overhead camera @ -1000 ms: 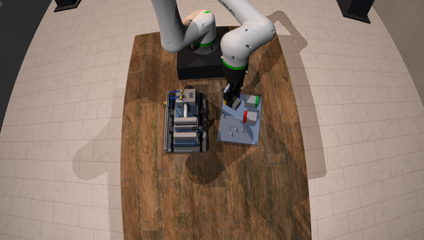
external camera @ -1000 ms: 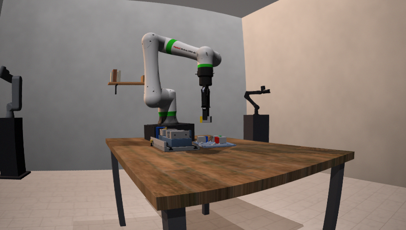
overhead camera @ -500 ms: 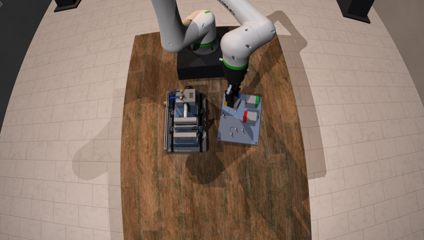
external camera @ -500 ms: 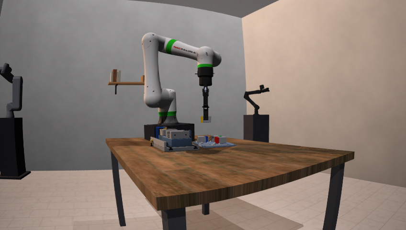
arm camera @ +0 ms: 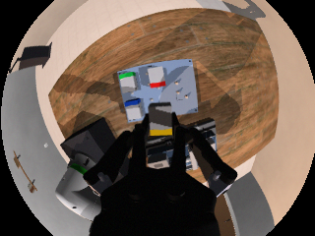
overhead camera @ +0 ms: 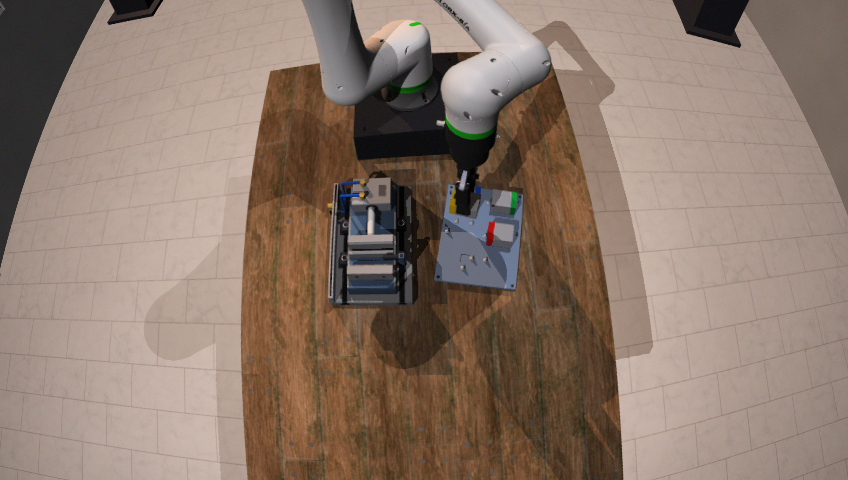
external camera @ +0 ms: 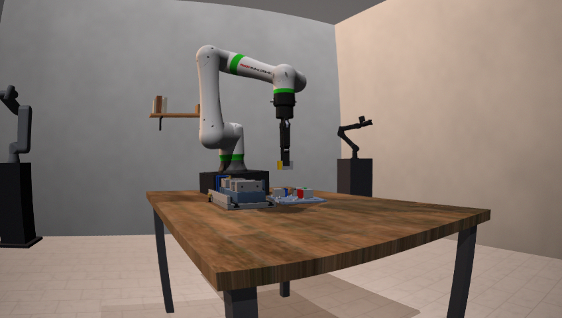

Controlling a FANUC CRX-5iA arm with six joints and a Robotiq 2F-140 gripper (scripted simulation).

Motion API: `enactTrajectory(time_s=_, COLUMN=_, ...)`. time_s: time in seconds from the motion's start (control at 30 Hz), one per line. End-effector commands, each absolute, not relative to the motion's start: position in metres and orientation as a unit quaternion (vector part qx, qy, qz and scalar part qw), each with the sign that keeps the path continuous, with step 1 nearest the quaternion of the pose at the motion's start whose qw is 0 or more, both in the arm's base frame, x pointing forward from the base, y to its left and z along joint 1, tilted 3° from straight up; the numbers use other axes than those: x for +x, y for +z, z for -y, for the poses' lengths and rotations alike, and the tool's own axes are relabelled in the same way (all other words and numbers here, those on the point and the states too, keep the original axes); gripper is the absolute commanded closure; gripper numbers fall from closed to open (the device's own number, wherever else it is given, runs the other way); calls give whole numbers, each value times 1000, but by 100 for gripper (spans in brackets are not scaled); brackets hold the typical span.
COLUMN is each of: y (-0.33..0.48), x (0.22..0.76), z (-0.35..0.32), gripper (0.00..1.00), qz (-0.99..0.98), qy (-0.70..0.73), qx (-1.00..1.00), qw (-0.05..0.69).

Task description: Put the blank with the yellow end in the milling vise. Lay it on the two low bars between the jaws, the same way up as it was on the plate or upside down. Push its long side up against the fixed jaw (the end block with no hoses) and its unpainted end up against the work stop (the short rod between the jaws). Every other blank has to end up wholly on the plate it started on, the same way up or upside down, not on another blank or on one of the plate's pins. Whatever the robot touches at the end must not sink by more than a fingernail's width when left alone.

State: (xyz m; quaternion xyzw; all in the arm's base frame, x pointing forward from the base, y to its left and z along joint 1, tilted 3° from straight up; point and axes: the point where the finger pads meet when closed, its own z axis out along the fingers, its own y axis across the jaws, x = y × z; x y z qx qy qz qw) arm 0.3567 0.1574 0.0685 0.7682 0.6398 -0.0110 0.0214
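My gripper (external camera: 284, 161) is shut on the grey blank with the yellow end (external camera: 284, 165) and holds it high above the plate (overhead camera: 480, 245). The held blank also shows in the top view (overhead camera: 461, 202) and in the wrist view (arm camera: 160, 120), between my fingers. The plate carries a green-ended blank (overhead camera: 505, 202), a red-ended blank (overhead camera: 499, 233) and a blue-ended blank (overhead camera: 477, 191) partly hidden under my gripper. The milling vise (overhead camera: 371, 243) stands left of the plate. Its hose end (overhead camera: 357, 189) is at the far side. The end block with no hoses (overhead camera: 371, 273) is nearer the camera.
The arm's black base (overhead camera: 404, 127) stands behind the vise and plate. Several small pins (overhead camera: 473, 261) stick up from the near half of the plate. Black pedestals with other arms (external camera: 354, 157) stand off the table.
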Motion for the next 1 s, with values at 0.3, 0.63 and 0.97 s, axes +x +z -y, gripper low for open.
enactTrajectory(time_s=0.3, y=69, x=357, z=-158, gripper=90, qz=-696, qy=-12, qx=718, qw=20)
enactTrajectory(time_s=0.63, y=69, x=357, z=-158, gripper=90, qz=-738, qy=-13, qx=674, qw=18)
enactTrajectory(time_s=0.97, y=69, x=373, z=-128, gripper=90, qz=-739, qy=-13, qx=674, qw=18)
